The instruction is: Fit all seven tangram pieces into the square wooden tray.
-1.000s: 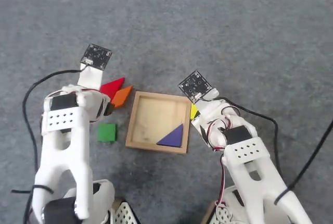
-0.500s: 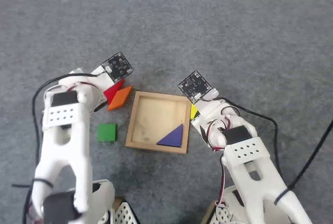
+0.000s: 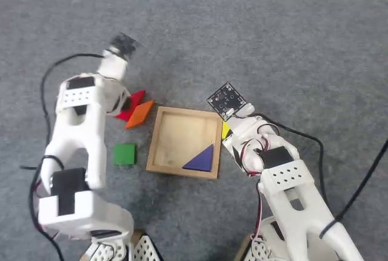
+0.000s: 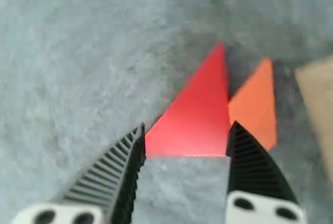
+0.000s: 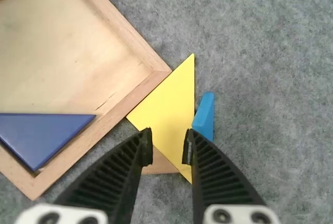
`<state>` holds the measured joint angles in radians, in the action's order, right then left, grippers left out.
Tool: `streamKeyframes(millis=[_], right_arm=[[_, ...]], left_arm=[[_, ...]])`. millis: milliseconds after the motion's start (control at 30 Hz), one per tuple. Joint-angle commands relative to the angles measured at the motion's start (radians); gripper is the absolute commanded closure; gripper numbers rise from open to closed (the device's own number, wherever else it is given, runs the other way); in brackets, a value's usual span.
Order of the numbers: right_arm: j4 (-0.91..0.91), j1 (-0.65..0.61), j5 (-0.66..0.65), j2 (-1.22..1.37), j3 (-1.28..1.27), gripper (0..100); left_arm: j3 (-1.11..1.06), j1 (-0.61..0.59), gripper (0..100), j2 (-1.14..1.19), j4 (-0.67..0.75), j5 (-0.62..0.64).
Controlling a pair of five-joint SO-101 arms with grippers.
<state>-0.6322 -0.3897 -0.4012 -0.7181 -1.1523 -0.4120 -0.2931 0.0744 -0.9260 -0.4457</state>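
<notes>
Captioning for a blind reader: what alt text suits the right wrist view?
The open right gripper hangs over a yellow triangle on grey carpet just outside a wooden tray. A light blue piece lies beside it; a dark blue triangle lies inside the tray.

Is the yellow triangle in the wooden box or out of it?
Out. The yellow triangle lies on the grey mat beside the tray's outer rim; the dark blue triangle is the one inside.

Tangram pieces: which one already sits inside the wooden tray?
The dark blue triangle, lying in one corner of the tray. The red triangle, orange piece, green square, yellow triangle and light blue piece lie outside it on the carpet.
</notes>
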Motion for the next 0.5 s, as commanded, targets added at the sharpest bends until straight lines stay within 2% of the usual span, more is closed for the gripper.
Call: streamKeyframes(millis=[0, 67, 133, 333, 467], right_arm=[[-0.012, -0.01, 0.005, -0.042, 0.06, 89.4], [-0.012, -0.01, 0.005, -0.042, 0.06, 89.4], [-0.012, -0.01, 0.005, -0.042, 0.06, 89.4], [-0.012, -0.01, 0.005, -0.044, 0.06, 89.4], [-0.012, -0.01, 0.005, -0.044, 0.06, 89.4]], left_arm=[[0.12, -0.023, 76, -0.009, -0.206, 0.31], [0.17, -0.017, 76, -0.002, -0.327, 0.439], [0.197, -0.009, 75, 0.002, -0.385, 0.56], [0.174, -0.015, 75, 0.002, -0.393, 0.861], [0.139, -0.012, 75, 0.002, -0.344, 0.974]])
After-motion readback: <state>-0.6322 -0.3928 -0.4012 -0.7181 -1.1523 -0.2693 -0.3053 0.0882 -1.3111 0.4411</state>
